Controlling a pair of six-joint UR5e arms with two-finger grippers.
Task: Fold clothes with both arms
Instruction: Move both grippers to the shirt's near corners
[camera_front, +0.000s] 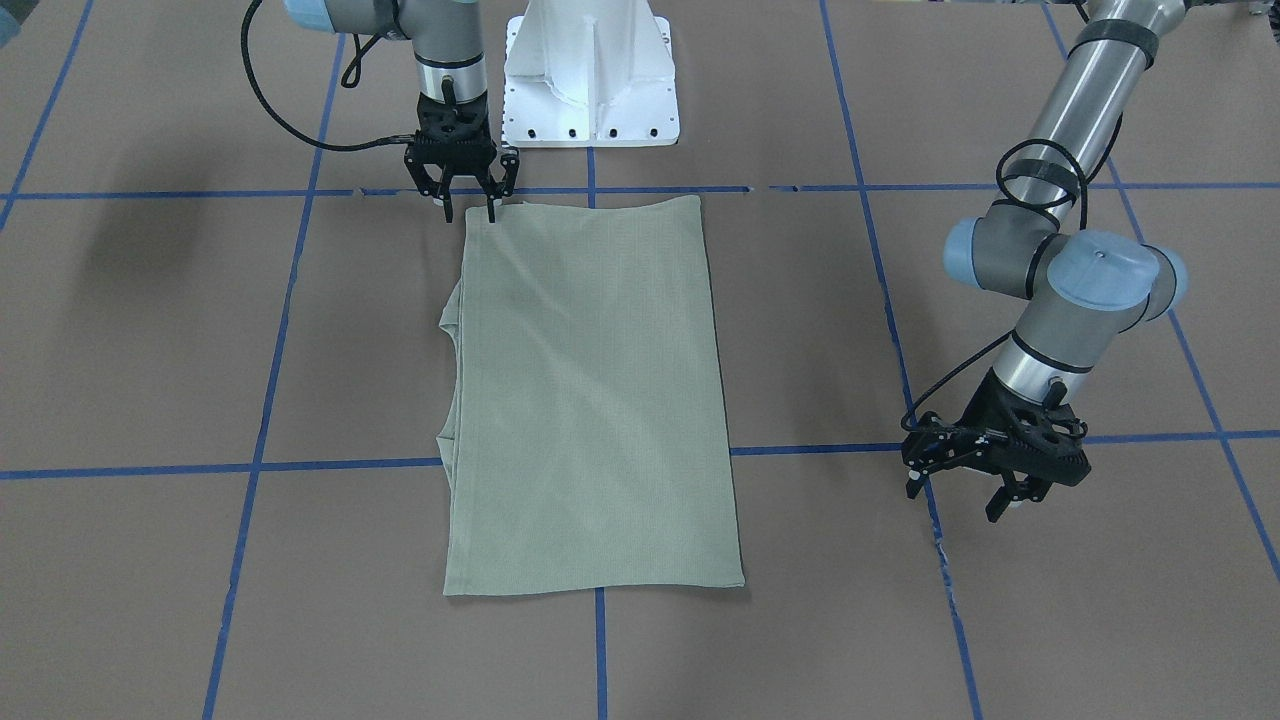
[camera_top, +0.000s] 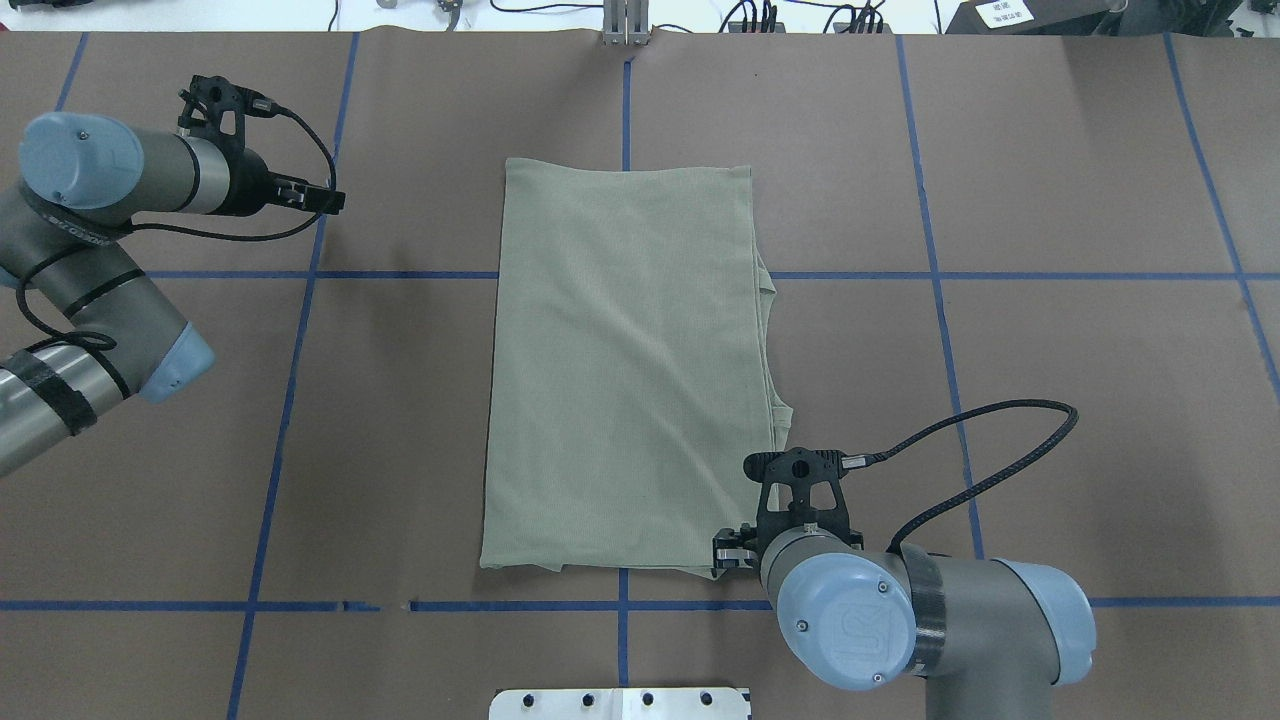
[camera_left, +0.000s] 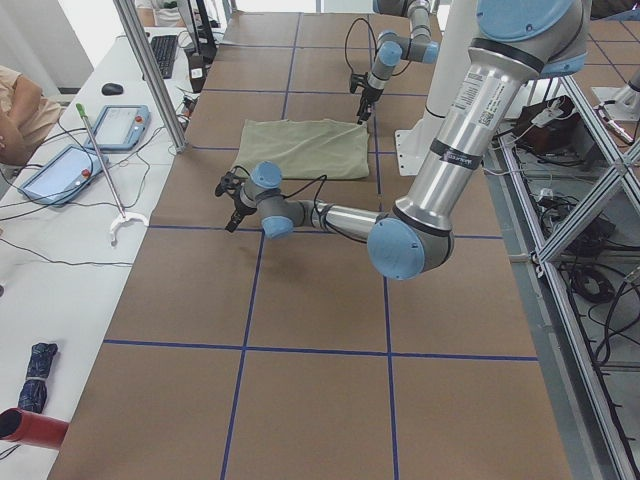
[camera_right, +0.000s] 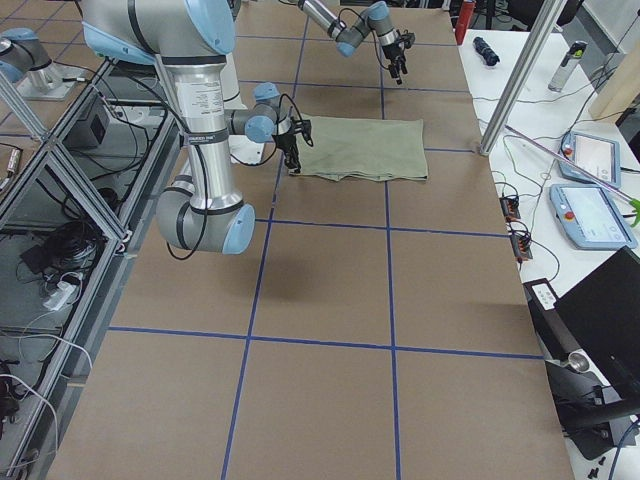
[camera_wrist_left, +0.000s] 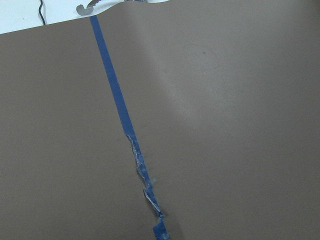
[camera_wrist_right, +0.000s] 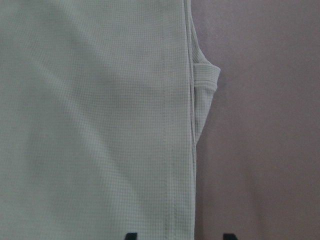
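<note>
Across the middle of the brown paper-covered table (camera_front: 150, 350) with its grid of blue tape lines (camera_wrist_left: 115, 90), the sage-green knit shirt (camera_front: 590, 400) lies flat, folded into a long rectangle that runs away from the white metal pedestal base (camera_front: 590, 80). Folded layers of cloth (camera_wrist_right: 205, 75) peek out along its edge on the robot's right. The black two-finger right gripper (camera_front: 468, 208) points down at the shirt's corner nearest the base on that same side. Its jaws are spread, and in the right wrist view one black fingertip (camera_wrist_right: 131, 236) is over the cloth and the other over bare table, the shirt's edge between them. The black two-finger left gripper (camera_front: 958, 495) hangs over a tape line, well apart from the shirt, with its jaws parted and nothing between them.
</note>
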